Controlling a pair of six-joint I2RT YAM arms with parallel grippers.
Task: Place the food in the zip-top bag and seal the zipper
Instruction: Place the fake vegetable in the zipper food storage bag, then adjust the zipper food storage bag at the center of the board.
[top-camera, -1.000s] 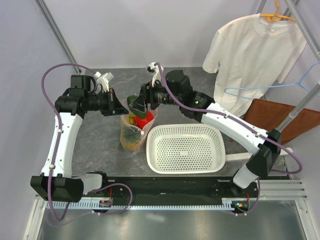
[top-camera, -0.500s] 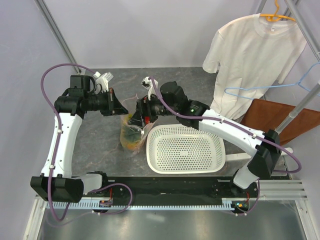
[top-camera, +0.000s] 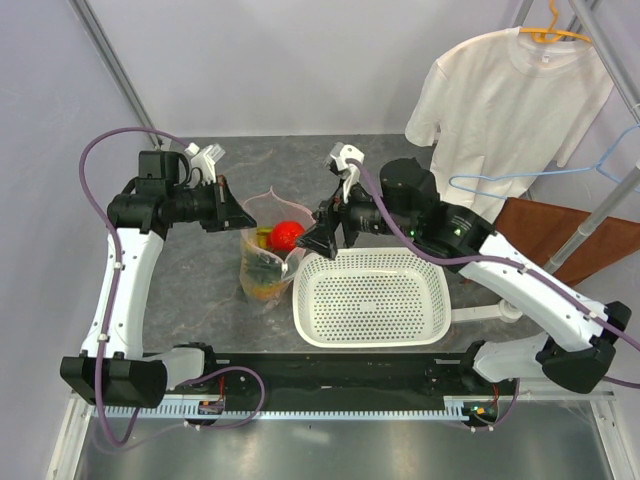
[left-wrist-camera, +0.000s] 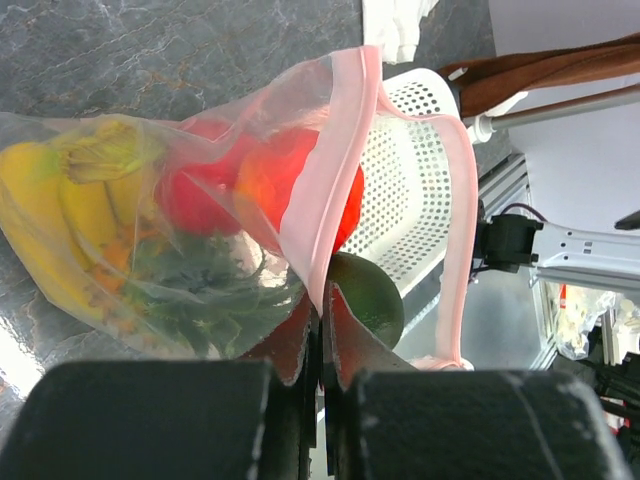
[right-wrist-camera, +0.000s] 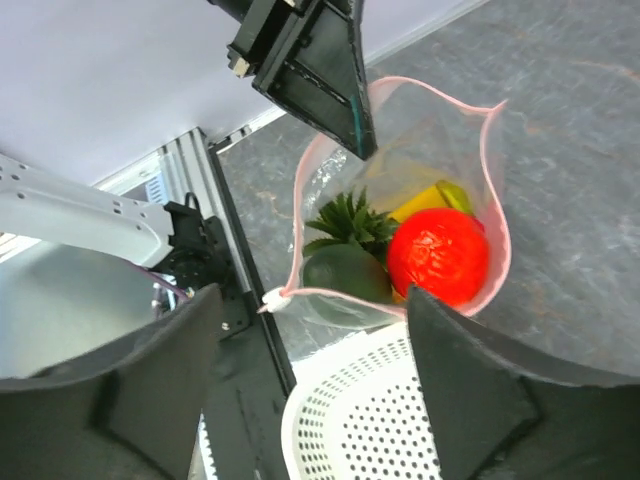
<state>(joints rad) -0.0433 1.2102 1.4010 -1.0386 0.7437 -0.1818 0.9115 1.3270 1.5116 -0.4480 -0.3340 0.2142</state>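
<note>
The clear zip-top bag (top-camera: 262, 265) stands on the table with its mouth open upward. My left gripper (top-camera: 232, 213) is shut on the pink zipper (left-wrist-camera: 335, 150) strip at the mouth's left edge, holding it up. Inside lie the dark avocado (right-wrist-camera: 345, 272), a red-orange fruit (right-wrist-camera: 438, 255), the pineapple's green crown (right-wrist-camera: 350, 222), a yellow banana bunch (left-wrist-camera: 60, 200) and a red apple (left-wrist-camera: 195, 195). My right gripper (top-camera: 312, 243) hangs open and empty just right of the bag's mouth, above the basket's back left corner.
A white perforated basket (top-camera: 370, 296) sits right beside the bag. At the back right a white T-shirt (top-camera: 505, 110) hangs on a hanger, with a blue hanger (top-camera: 600, 165) and a brown board (top-camera: 560, 240) near it.
My right gripper lowered the avocado into the bag, opened and let it go, then pulled back to the right. The left gripper kept its hold on the mouth edge.
</note>
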